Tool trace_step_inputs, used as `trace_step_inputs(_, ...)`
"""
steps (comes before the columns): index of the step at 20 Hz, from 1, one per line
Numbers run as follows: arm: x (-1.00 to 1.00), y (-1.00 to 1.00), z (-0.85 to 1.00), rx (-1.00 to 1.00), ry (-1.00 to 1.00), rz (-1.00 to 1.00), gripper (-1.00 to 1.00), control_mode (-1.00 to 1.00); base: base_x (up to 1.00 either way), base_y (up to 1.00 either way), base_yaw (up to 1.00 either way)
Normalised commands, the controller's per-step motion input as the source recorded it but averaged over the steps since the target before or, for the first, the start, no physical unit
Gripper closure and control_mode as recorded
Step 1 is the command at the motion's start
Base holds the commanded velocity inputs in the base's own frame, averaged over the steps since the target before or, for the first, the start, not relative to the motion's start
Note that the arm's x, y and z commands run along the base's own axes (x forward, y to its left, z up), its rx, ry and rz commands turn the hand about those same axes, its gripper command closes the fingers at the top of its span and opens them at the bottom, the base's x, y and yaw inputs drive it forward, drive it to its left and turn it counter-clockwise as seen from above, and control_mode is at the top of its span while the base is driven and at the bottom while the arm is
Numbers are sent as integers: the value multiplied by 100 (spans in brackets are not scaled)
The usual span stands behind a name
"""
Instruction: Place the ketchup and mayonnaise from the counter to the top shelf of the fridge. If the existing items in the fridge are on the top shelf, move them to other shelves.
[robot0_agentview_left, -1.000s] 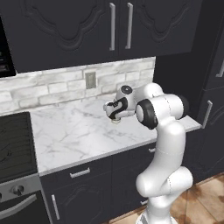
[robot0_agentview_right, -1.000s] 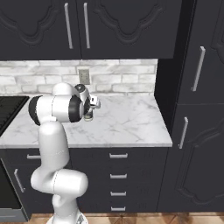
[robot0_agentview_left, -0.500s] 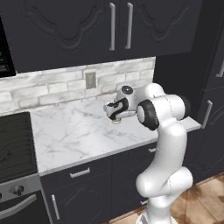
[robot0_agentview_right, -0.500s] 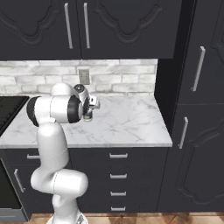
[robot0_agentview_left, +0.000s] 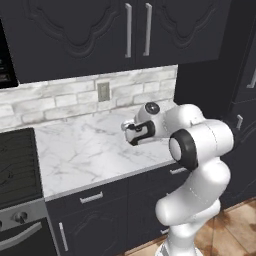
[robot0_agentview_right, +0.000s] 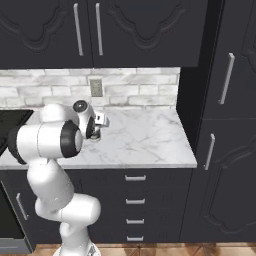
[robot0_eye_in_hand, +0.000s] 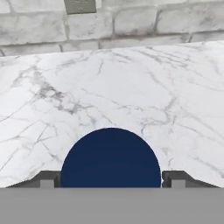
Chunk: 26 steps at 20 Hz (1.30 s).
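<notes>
The mayonnaise (robot0_eye_in_hand: 110, 158) shows in the hand view as a round dark blue lid that fills the gap between my two finger tips. My gripper (robot0_eye_in_hand: 111, 180) is shut on it, one tip against each side of the lid. From the base views the gripper (robot0_agentview_left: 131, 133) (robot0_agentview_right: 97, 128) hangs just over the white marble counter (robot0_agentview_left: 85, 150) (robot0_agentview_right: 145, 141), near its middle, with a bit of the pale jar under the hand. The jar's body is hidden below the lid. Ketchup, fridge and top shelf are out of view.
A pale brick backsplash with a wall outlet (robot0_agentview_left: 103, 91) (robot0_eye_in_hand: 79, 5) runs behind the counter. A stove (robot0_agentview_left: 17, 165) adjoins it on the left. Dark upper cupboards (robot0_agentview_right: 100, 30) hang overhead, and a tall dark cabinet (robot0_agentview_right: 225, 125) stands at the right end.
The hand, still holding the jar, has dipped slightly and drawn a little back toward the arm. The jaws have kept the same width.
</notes>
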Motion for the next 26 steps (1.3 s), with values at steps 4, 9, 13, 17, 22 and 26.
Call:
trace_step_inputs(4,-100,0,49,0,-1,0,100,-100,0,0,0)
trace_step_inputs(9,-100,0,64,0,0,0,100,-100,0,0,0)
trace_step_inputs(13,-100,0,59,0,0,0,100,-100,0,0,0)
trace_step_inputs(17,-100,0,63,0,0,-1,100,-100,0,0,0)
trace_step_inputs(22,-100,0,59,0,0,-2,100,-100,0,0,0)
trace_step_inputs(26,-100,0,49,0,0,-3,100,-100,0,0,0)
